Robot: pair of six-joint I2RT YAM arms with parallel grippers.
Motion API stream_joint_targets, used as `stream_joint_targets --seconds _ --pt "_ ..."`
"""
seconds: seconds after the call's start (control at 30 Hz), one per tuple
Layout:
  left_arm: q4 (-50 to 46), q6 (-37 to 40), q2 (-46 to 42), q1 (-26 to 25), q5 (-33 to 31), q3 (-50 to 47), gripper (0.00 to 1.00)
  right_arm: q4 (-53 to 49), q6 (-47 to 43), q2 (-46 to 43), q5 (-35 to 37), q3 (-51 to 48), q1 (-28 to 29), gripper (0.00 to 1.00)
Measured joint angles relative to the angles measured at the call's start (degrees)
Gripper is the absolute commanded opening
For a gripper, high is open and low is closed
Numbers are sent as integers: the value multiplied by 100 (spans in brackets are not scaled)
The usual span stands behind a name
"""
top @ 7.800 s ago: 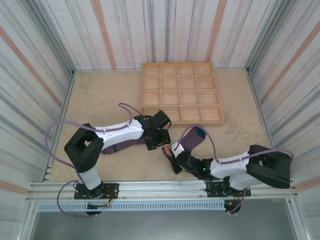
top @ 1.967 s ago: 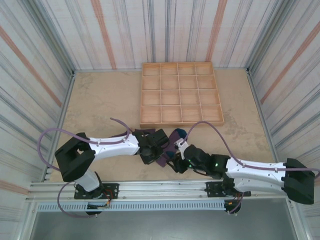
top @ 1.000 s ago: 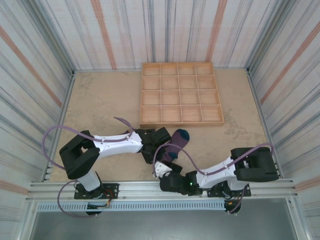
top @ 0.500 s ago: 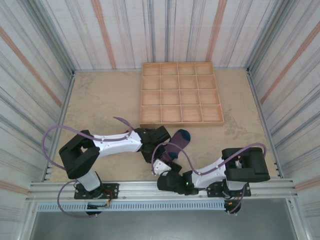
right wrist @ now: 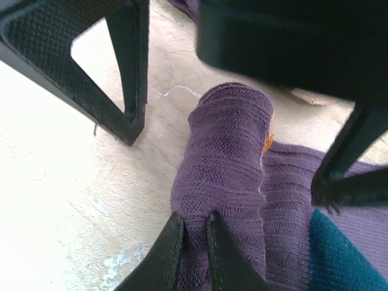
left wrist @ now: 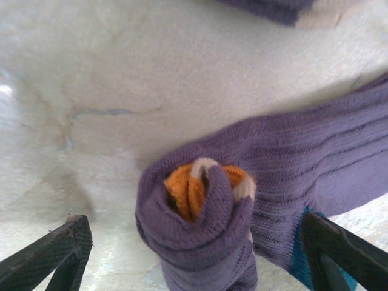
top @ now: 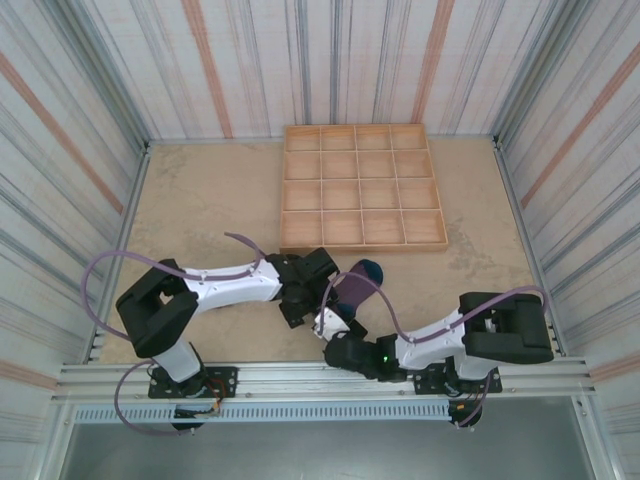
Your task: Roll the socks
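Task item: purple knit socks (left wrist: pixel 291 151) are lying on the beige speckled surface (left wrist: pixel 91 91). The near end is sitting wound into a roll, with an orange cuff (left wrist: pixel 191 189) showing at its core.
Location: the socks are resting between the two arms, just in front of the wooden gridded tray (top: pixel 362 185).
Left gripper (left wrist: pixel 193 221): fingers are standing spread wide, flanking the roll, apart from it on both sides.
Right gripper (right wrist: pixel 194 215): fingers are pressing nearly together, pinching the purple knit at the roll's near side.
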Motion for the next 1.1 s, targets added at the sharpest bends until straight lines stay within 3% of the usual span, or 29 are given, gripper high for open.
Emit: stream_joint_targets --seconds 0.37,0.73,1.1 --pt "-566 216 -378 133 -339 118 91 1440 1156 -573 -1781 -966 -1198 0" --pt "-520 337 -688 133 -570 -26 89 2376 2380 -507 -3901 -1375 -2597 0" --pt "-372 494 -761 129 -573 -68 86 2457 3611 -492 -5294 -1495 -3661 0"
